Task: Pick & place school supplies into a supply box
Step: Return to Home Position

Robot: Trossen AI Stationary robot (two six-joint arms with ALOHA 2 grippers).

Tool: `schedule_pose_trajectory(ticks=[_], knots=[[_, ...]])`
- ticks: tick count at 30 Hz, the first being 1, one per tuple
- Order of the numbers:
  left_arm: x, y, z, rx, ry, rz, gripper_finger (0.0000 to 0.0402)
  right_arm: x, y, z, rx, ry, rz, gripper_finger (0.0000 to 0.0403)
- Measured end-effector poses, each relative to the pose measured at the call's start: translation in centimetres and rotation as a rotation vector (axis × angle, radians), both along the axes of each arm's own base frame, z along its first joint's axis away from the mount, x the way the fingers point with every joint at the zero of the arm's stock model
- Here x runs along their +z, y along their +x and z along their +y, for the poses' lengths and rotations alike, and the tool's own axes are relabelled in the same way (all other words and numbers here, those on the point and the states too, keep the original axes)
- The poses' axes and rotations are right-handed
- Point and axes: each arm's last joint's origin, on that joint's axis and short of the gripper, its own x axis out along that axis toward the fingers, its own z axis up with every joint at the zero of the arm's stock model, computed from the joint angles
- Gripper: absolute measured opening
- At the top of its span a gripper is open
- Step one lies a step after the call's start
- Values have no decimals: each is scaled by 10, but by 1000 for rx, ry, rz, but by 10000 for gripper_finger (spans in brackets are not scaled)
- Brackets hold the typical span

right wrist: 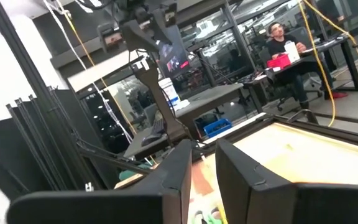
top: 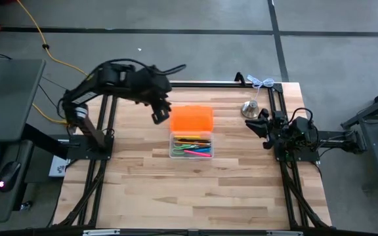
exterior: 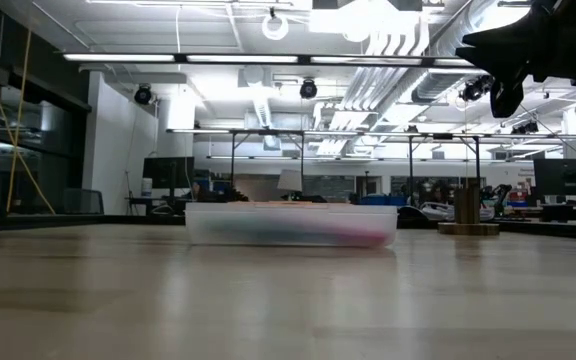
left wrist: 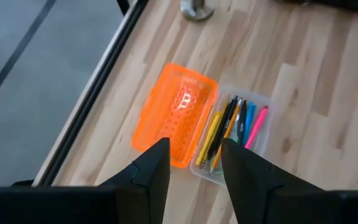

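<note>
The clear supply box (exterior: 213, 226) sits mid-table with its orange lid (top: 191, 119) folded open flat on the far side; the pens and pencils (left wrist: 232, 127) lie side by side inside the tray, the pink pen (left wrist: 257, 124) at one edge; no other supplies show on the wooden table (top: 195, 196) around the box.

The left gripper (left wrist: 194, 163) hovers high above the box, just to the lid's left, fingers apart and empty; the right gripper (right wrist: 202, 171) waits folded well to the box's right, a narrow gap between its fingers, nothing in it; a round silver metal base with a short stem stands near the box's far right corner.

The pens look light, stiff, smooth and apt to roll; each is best pinched mid-shaft, across its length; the thin plastic box would probably slide if nudged.
</note>
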Motion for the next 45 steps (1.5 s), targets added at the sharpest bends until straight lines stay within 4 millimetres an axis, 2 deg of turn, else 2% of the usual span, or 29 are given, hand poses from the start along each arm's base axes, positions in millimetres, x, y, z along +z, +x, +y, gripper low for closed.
schedule_pose_trajectory(ticks=[10,15,19,31,37,45], knots=[[29,-48,-28,-100,4,-128,172,0,0,0,15,-2,-1,46],[35,-61,-41,-126,12,-164,172,0,0,0,15,-2,-1,50],[32,-70,-49,-152,-6,-160,172,0,0,0,16,-3,-1,52],[-17,-67,-68,-122,-28,3,172,0,0,0,-6,1,-2,48],[-42,-67,-78,-159,-35,-50,172,0,0,0,-16,0,-1,52],[-89,-84,-83,-168,-136,-154,172,0,0,0,-19,-4,0,47]])
